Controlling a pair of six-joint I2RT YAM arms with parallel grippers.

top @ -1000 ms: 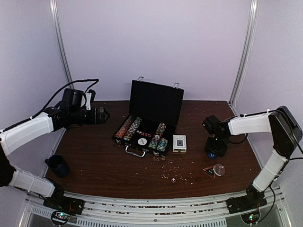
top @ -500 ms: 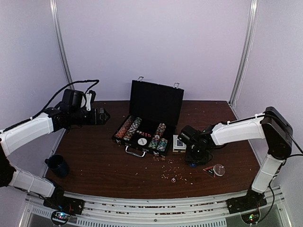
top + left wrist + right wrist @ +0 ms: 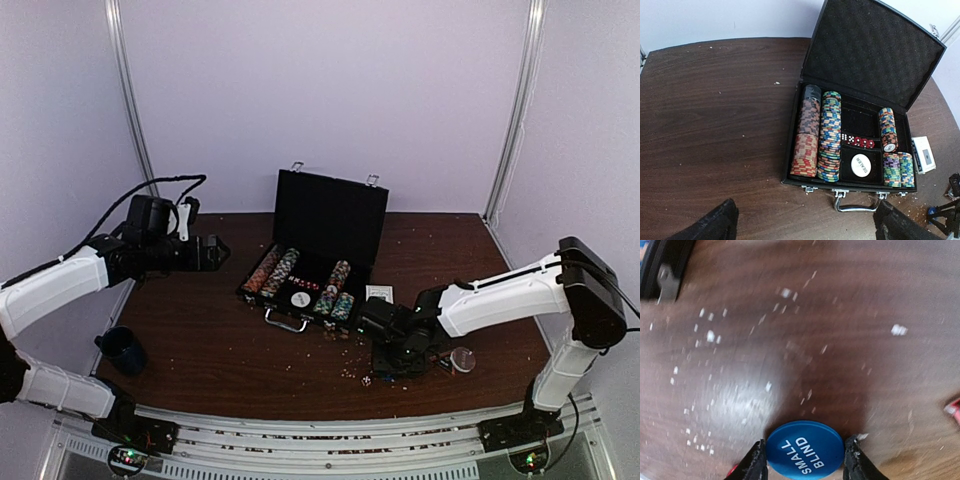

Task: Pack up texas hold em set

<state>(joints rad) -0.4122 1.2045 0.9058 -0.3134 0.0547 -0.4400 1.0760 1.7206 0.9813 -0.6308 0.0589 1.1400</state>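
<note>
My right tool [image 3: 805, 463] has swung leftward from the right side of the desk [image 3: 200, 340] and is clamped on the blue small-blind button [image 3: 805, 452] just before the open case [image 3: 870, 55], while the left tool [image 3: 805, 227] gapes idle; next, I judge, lift the button over the case and release.

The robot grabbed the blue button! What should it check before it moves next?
1. Small Blind button pinched between both fingers of the right gripper: ok.
2. Case lid open: ok.
3. Room beside the Dealer button in its compartment: cannot tell.
4. Left gripper open and off to the case's left, out of the way: ok.
5. Everything packed: not ok; the card deck box and a die lie out on the table.
</note>
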